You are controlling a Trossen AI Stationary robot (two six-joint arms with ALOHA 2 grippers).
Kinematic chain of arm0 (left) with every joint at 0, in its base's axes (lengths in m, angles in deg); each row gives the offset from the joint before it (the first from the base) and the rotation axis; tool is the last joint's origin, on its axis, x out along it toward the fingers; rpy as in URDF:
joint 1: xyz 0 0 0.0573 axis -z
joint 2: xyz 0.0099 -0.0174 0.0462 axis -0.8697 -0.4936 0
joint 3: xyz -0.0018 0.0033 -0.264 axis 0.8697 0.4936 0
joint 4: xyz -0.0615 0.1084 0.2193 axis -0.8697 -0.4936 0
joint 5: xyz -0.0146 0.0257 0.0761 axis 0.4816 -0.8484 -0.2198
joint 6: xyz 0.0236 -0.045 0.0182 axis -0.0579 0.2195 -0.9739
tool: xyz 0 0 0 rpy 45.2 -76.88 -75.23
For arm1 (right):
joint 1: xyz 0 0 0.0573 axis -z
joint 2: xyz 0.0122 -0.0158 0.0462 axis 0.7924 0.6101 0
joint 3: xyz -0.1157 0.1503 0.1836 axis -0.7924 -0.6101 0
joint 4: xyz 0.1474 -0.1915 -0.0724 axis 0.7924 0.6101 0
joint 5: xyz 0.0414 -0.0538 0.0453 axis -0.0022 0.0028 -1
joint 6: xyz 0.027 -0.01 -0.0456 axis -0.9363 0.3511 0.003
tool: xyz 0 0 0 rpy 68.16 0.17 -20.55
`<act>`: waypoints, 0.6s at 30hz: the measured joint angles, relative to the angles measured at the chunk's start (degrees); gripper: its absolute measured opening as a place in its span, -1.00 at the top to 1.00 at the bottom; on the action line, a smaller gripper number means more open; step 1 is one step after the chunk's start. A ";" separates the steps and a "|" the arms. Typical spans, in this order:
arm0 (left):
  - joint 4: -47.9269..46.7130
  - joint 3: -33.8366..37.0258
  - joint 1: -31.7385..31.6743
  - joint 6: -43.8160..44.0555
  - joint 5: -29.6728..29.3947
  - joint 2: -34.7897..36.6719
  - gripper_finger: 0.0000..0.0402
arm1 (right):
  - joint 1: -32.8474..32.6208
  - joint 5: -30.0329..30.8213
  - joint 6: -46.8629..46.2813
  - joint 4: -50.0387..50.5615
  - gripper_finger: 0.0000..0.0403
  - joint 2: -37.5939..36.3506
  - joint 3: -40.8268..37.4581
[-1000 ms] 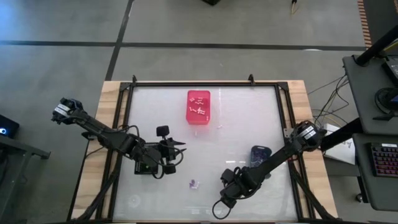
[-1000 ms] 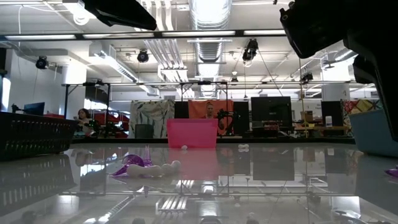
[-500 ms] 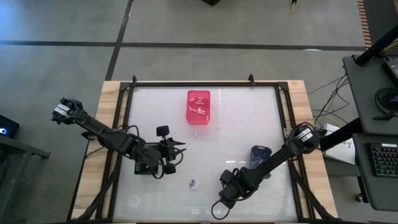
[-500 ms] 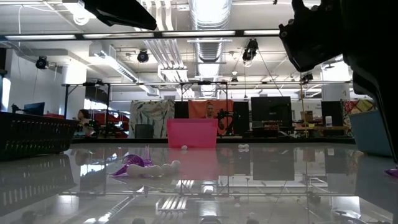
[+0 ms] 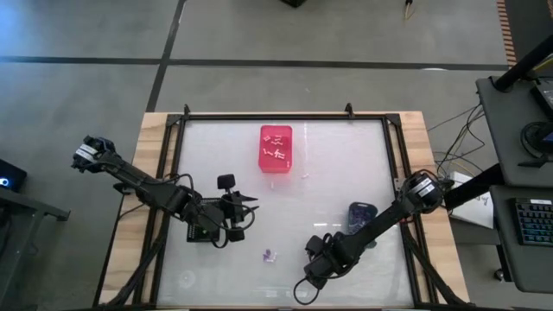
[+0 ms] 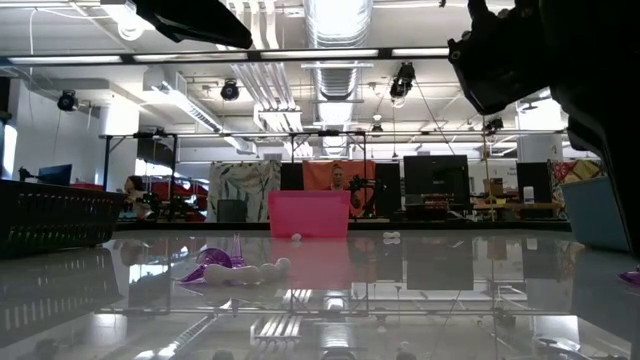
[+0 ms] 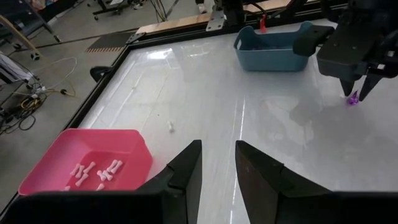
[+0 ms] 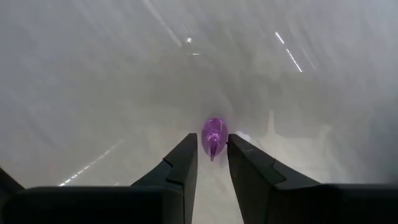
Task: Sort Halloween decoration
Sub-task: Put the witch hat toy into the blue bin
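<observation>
White pieces (image 5: 275, 152) are already gathered in the pink bin (image 5: 276, 131), so sorting is judged partly done. A purple piece (image 8: 213, 135) is between the right gripper's fingertips; another (image 5: 269, 255) lies loose on the table (image 5: 328, 181). The left gripper (image 7: 217, 155) waits, slightly spread, empty.

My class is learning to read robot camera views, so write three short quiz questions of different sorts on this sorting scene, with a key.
1. True or false: the pink bin holds small white pieces.
2. Multiple choice: the purple piece in the right wrist view lies (A) in the blue bin, (B) between the right tool's fingertips, (C) in the pink bin.
3. Short answer: which bin stands beside the right arm in the high view?

Key
1. True.
2. B; whether the fingers actually pinch it cannot be told.
3. The blue bin.
</observation>
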 joint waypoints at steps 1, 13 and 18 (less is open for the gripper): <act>-0.01 0.00 0.00 0.00 0.00 0.00 0.60 | 0.00 0.00 -0.06 -0.01 0.61 0.07 0.00; -0.01 -0.01 0.02 0.01 0.00 0.00 0.60 | 0.00 0.02 -0.02 -0.05 0.94 0.14 0.00; -0.01 0.00 0.05 0.00 0.01 0.00 0.60 | 0.00 0.02 -0.02 -0.05 0.95 0.05 0.00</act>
